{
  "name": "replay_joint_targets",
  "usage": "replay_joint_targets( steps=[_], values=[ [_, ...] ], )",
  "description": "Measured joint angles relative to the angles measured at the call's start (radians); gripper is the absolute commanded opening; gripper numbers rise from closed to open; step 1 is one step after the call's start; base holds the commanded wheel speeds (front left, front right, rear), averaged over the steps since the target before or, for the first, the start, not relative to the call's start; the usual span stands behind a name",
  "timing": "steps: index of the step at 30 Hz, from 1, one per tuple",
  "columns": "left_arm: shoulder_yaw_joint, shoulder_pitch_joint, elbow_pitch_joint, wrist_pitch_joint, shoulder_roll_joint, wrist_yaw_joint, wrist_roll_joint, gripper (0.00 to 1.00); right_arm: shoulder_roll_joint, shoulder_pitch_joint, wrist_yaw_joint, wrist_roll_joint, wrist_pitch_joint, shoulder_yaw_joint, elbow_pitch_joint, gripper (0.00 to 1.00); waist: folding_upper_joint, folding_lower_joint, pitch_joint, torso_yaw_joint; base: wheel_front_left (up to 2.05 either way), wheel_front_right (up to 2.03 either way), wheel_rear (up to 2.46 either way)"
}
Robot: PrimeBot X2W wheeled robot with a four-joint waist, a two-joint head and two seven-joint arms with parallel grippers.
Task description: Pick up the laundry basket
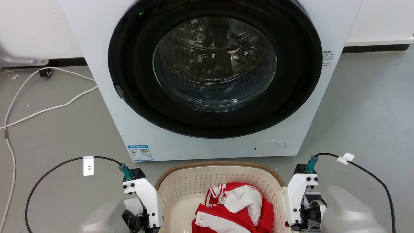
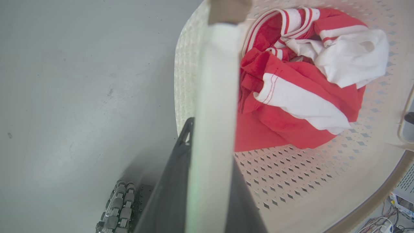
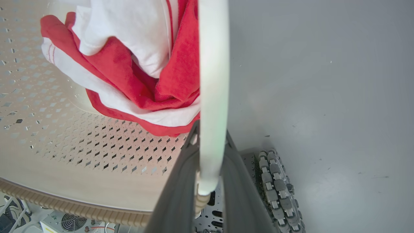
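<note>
The laundry basket (image 1: pixel 220 164) is directly in front of me, low in the head view, between my two hands and just before the white washer (image 1: pixel 194 147) with its round glass door (image 1: pixel 215 64). The brown rim of the basket is near the bottom panel of the washer, with a narrow strip of grey floor (image 1: pixel 355 113) between them. Inside the basket a crumpled red and white garment (image 1: pixel 239 207) lies on the smooth bottom.

My left hand (image 1: pixel 150 210) is at the left side of the basket, against its wall. In the left wrist view the white left handle (image 2: pixel 212 97) runs straight between my two dark fingers (image 2: pixel 168 194), which press on it from both sides, so this hand is clamped on the handle. My right hand (image 1: pixel 296 207) is at the right side in the same way. In the right wrist view the right handle (image 3: pixel 213 81) passes between the fingers (image 3: pixel 241 187), and they are closed against it.

Below the right handle I see the floor and a roller wheel (image 3: pixel 275 187) of my base. I cannot tell whether the bottom of the basket rests on the floor or is off it. A white cable (image 1: pixel 48 108) lies on the floor to the left of the washer, well apart from the basket.
</note>
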Motion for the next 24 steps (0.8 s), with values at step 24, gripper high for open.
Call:
replay_joint_targets(
  steps=[24],
  values=[
    [-0.016, 0.000, 0.009, -0.015, -0.002, 0.000, -0.025, 0.00, 0.001, -0.004, 0.000, -0.022, 0.025, -0.016, 0.000, 0.00, 0.0000, 0.0000, 0.002, 0.004, 0.00, 0.00, 0.00]
  ],
)
